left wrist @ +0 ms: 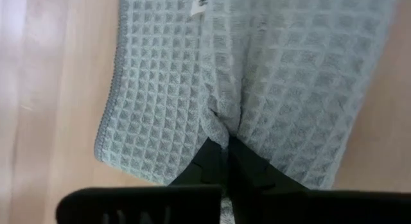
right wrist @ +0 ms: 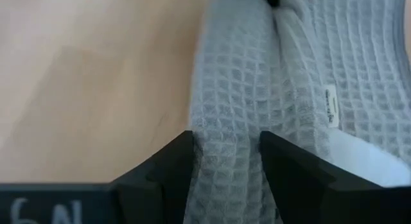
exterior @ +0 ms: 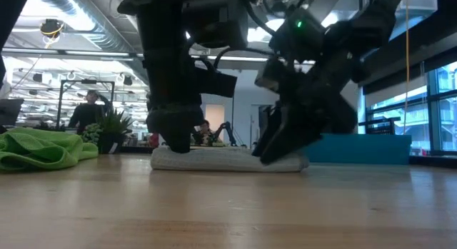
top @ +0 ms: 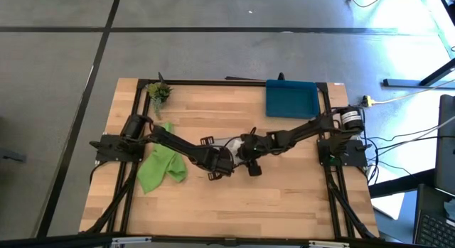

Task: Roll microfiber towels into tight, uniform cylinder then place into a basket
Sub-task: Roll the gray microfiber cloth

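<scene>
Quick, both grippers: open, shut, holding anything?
Left gripper: shut, pinching a fold of the grey towel.
Right gripper: part open around a fold of the same towel.

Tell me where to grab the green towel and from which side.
Grip the raised fold along the top of the green towel, coming straight down from above. It lies crumpled in a loose heap beside the left arm, so its bunched ridge gives the tool more to pinch than its flat edges.
</scene>
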### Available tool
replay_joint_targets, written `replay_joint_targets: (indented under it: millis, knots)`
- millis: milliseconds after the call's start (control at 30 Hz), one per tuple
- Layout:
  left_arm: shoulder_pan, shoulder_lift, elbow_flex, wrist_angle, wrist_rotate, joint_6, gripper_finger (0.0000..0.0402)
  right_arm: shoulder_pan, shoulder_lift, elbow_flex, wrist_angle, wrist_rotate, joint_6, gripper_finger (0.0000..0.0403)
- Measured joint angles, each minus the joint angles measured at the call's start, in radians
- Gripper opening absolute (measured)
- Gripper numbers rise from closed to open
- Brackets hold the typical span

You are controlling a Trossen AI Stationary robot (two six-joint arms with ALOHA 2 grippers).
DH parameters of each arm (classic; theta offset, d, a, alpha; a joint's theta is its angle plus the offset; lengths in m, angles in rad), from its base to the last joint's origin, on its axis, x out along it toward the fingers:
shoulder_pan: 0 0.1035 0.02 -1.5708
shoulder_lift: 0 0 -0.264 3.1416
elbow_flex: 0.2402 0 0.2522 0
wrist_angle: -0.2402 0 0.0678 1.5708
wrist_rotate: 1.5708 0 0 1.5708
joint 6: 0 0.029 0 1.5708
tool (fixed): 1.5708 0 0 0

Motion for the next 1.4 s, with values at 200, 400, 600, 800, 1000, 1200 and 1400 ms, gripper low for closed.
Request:
replay_joint_targets:
  millis: [200, 400, 600, 800, 1000, 1200, 1400]
  knots:
    - [-0.010, 0.000, 0.000, 0.001, 0.003, 0.000, 0.0000, -0.025, 0.050, 0.006, 0.031, -0.007, -0.005, 0.0184]
    - [-0.004, 0.000, 0.000, 0.000, 0.008, 0.000, 0.0000, -0.027, 0.057, 0.004, 0.037, -0.012, -0.006, 0.0184]
    - [-0.007, 0.000, 0.000, -0.001, 0.002, 0.000, 0.0020, -0.028, 0.058, 0.002, 0.035, -0.012, -0.005, 0.0184]
    - [-0.007, 0.000, 0.001, -0.014, -0.019, -0.001, 0.0065, -0.029, 0.059, 0.002, 0.045, -0.039, 0.000, 0.0184]
    - [-0.008, -0.018, 0.047, -0.162, -0.015, -0.024, 0.0070, -0.029, 0.061, 0.002, 0.051, -0.042, 0.005, 0.0184]
    - [-0.008, -0.089, 0.066, -0.177, -0.035, -0.024, 0.0069, -0.029, 0.061, 0.001, 0.052, -0.046, 0.005, 0.0184]
    - [-0.023, -0.120, 0.067, -0.145, -0.040, -0.026, 0.0067, -0.029, 0.062, 0.001, 0.054, -0.049, 0.009, 0.0184]
